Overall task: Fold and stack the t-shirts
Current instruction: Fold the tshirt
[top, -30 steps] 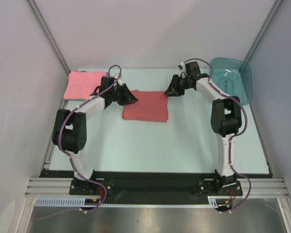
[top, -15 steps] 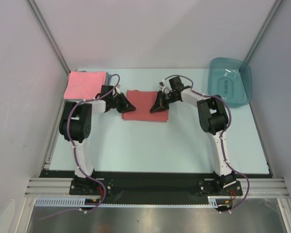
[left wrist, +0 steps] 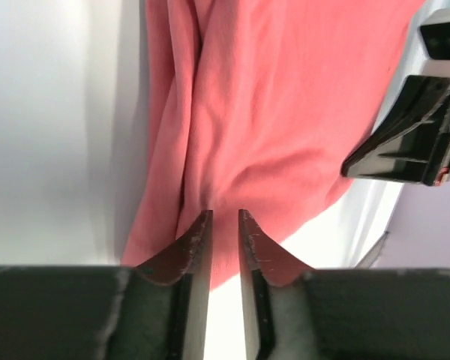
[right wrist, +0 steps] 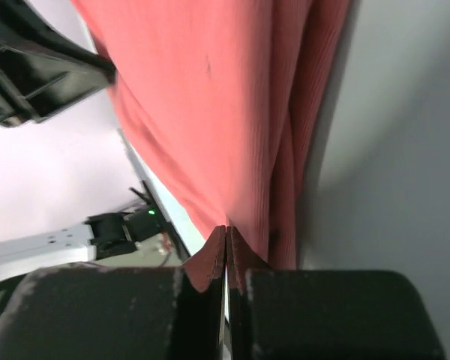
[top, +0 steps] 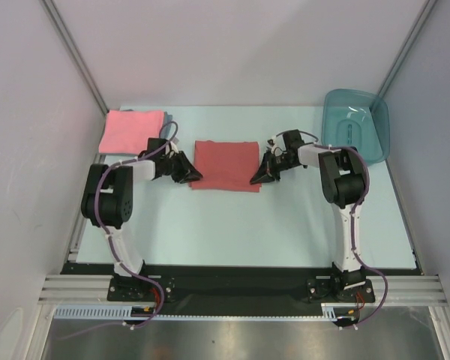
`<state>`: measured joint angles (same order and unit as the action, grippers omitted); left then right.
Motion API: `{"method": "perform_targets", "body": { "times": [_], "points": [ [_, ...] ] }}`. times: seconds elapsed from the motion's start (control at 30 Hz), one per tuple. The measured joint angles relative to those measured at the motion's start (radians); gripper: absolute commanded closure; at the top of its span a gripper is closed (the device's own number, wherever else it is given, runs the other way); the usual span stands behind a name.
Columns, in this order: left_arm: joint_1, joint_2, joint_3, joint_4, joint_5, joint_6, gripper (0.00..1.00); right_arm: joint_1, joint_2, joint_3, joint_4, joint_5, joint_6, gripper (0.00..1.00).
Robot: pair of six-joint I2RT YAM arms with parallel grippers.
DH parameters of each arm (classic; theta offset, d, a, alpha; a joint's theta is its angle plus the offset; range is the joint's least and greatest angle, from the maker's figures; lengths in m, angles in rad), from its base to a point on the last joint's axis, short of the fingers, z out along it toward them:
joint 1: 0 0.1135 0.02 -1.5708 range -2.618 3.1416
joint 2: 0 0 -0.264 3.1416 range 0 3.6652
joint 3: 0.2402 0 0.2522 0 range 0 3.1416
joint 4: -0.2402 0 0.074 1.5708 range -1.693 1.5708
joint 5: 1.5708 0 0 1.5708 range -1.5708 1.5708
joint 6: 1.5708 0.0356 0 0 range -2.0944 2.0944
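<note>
A brick-red t-shirt [top: 225, 165], folded to a rectangle, lies flat at the middle of the table. My left gripper [top: 190, 176] is low at the shirt's near left corner. In the left wrist view its jaws [left wrist: 223, 217] stand a narrow gap apart, with the red cloth [left wrist: 285, 112] puckered into them. My right gripper [top: 258, 178] is at the near right corner; its jaws [right wrist: 226, 229] are pressed together where the red cloth [right wrist: 210, 97] creases to a point. A pink t-shirt [top: 130, 131] lies folded at the back left, and a grey-blue edge [top: 166, 116] shows beside it.
A teal translucent tub [top: 358, 126] stands at the back right corner. Grey walls close in the table on the left, back and right. Both arms bend inward over the table's middle band, their elbows near the side edges.
The right gripper slid from over the red shirt to its near right corner and closed. The left gripper shifted a little toward the near left corner. The shirt stays flat.
</note>
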<state>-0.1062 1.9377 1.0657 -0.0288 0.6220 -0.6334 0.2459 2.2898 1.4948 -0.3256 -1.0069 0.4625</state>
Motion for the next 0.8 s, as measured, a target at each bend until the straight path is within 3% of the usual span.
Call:
{"method": "perform_targets", "body": {
  "times": [0.07, 0.2, 0.43, 0.7, 0.8],
  "points": [
    [0.002, -0.037, 0.0, -0.052, -0.014, 0.032, 0.67, 0.005, -0.024, 0.003, -0.056, 0.038, -0.036, 0.98],
    [0.003, -0.107, 0.0, -0.084, 0.014, 0.05, 0.67, 0.031, -0.081, 0.004, -0.119, 0.08, -0.063, 0.98],
    [-0.008, -0.096, -0.111, 0.1, 0.144, -0.04, 0.74, 0.076, -0.111, -0.002, -0.101, 0.083, -0.052, 0.98],
    [0.001, -0.024, -0.114, 0.04, 0.114, -0.043, 0.75, 0.035, -0.064, -0.036, -0.087, 0.108, -0.049, 0.99],
    [0.001, -0.048, -0.114, -0.005, 0.089, -0.017, 0.7, 0.016, -0.068, -0.036, -0.115, 0.125, -0.066, 0.99]
  ]
}}
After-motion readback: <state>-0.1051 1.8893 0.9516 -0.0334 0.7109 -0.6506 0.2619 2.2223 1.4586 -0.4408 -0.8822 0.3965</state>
